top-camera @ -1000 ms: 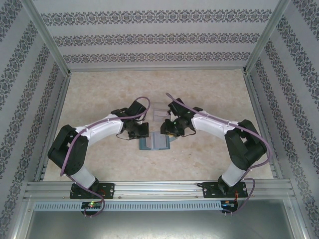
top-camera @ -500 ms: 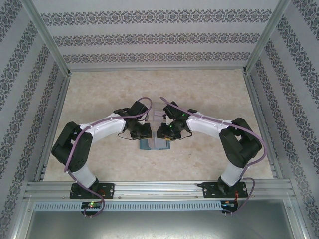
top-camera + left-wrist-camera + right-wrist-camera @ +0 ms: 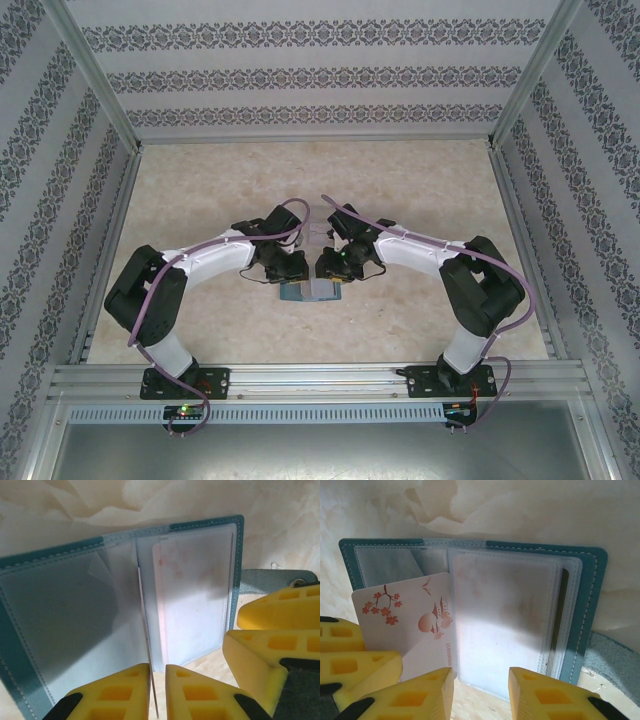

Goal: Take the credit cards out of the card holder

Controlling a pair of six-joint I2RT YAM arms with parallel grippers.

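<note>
Card holder (image 3: 470, 610) spread open beneath our fingers, left fingers (image 3: 125, 690) narrowly parted around a card's thin edge (image 3: 145, 645), right fingers (image 3: 545, 695) parted at its near edge, blossom-printed card (image 3: 407, 625) half out, bare counter (image 3: 420, 180) beyond.

We see the card holder (image 3: 310, 291) lying open on the table (image 3: 420, 190), near its middle, between the left gripper (image 3: 291, 264) on its left and the right gripper (image 3: 330, 264) on its right. From the right wrist, a credit card (image 3: 410, 625) sticks partway out of the holder's left-hand sleeve, toward the left gripper. From the left wrist, the left gripper (image 3: 157, 692) sits at the near edge, astride the thin upright credit card (image 3: 145, 645), with the closing tab (image 3: 272, 575) off to the right.
</note>
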